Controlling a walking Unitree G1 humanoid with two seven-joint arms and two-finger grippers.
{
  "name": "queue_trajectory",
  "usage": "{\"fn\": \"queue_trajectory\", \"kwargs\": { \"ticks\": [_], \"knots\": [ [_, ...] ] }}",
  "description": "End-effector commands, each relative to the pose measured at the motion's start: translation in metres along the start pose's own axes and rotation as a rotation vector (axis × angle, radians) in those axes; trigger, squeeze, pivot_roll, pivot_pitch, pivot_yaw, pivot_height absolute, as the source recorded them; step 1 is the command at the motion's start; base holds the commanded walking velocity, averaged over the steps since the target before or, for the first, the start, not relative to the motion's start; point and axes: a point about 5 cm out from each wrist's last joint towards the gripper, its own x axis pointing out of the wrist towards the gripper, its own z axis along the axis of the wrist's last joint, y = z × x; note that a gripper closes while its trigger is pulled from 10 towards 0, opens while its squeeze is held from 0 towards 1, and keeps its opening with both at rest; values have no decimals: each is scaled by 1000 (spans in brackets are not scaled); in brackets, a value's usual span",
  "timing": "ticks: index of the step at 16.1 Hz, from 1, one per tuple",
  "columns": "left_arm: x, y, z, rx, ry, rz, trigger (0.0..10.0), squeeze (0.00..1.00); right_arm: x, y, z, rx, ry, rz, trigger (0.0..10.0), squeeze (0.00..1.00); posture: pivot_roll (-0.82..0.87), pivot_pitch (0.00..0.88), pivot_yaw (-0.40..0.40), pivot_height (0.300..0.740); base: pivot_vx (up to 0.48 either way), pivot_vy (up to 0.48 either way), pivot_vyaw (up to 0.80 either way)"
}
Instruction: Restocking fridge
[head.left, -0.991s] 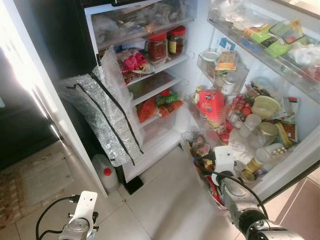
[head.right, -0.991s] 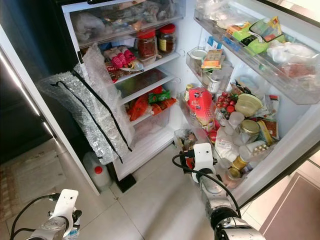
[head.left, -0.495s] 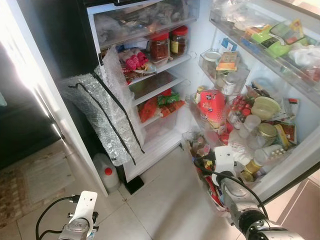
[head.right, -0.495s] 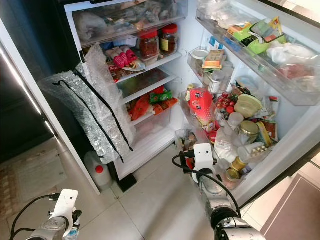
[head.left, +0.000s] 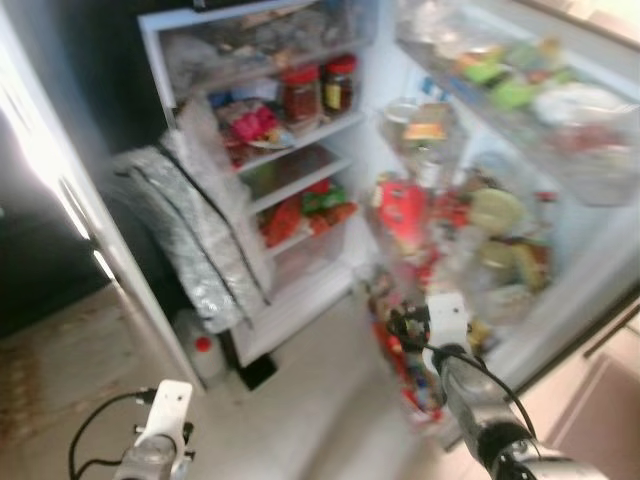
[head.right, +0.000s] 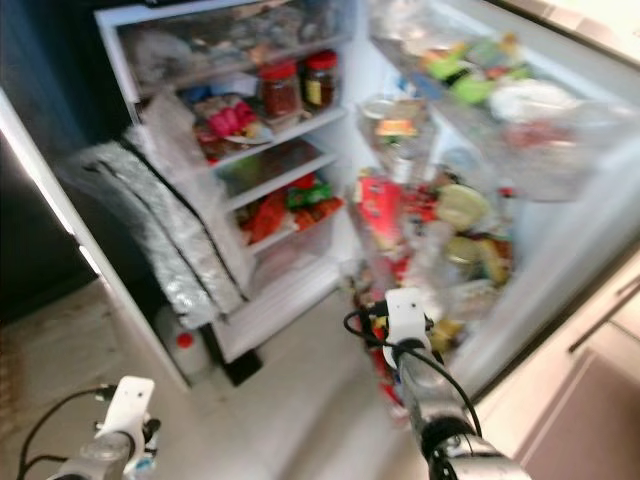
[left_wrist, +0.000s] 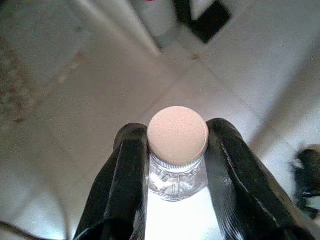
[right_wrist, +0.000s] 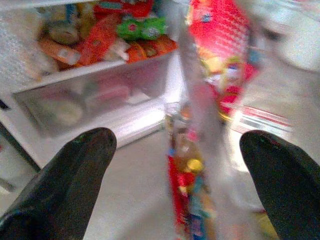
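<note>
The left pincer (left_wrist: 177, 165) has glossy black fingers around a clear bottle (left_wrist: 176, 180) with a pale beige cap (left_wrist: 177, 135), above a grey-white tiled floor (left_wrist: 240, 65). In the white fridge (head.left: 300, 290), two dark jars with red lids (head.left: 318, 90) stand at twelve o'clock, orange and green packets (head.left: 305, 205) lower. A silvery bubble-patterned sheet (head.left: 195, 250) edged in black hangs at nine o'clock; a red pouch (head.left: 400, 205) sits at three.

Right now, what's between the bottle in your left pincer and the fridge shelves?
Bare tiled floor in the eye views. The left pincer grips the bottle; a white jug stands off to the side, by the fridge.
</note>
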Motion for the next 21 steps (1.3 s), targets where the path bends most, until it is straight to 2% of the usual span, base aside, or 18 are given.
{"fn": "queue_trajectory", "kwargs": {
  "ticks": [1, 7, 14, 17, 19, 21],
  "knots": [
    [0, 2, -2, 30, 9, 1, 10000, 0, 0, 2, -1, 5, 12, 4, 10000, 0, 32, 19, -55, 740, 0, -352, 0],
    [0, 2, -2, 30, 9, 3, 10000, 0, 0, 2, -2, 5, 17, 6, 10000, 0, 32, 15, -55, 740, 0, -306, 0],
    [-1, 2, -2, 27, -7, 8, 10000, 0, -1, 4, -5, 5, 27, 10, 10000, 0, 26, 2, -53, 740, 0, 0, 0],
    [-1, 3, 3, 6, -82, 23, 10000, 0, -1, 3, -7, 3, 39, 12, 10000, 0, 28, 6, -56, 740, 0, 0, 0],
    [-2, 6, 7, 64, -115, 86, 10000, 0, -3, 3, -11, 1, 58, 13, 10000, 0, 29, 10, -57, 740, 0, 0, 0],
    [-4, 4, 13, -22, -212, 74, 10000, 0, -5, 2, -17, 3, 86, 9, 10000, 0, 39, 10, -55, 740, 0, 0, 0]
  ]
}}
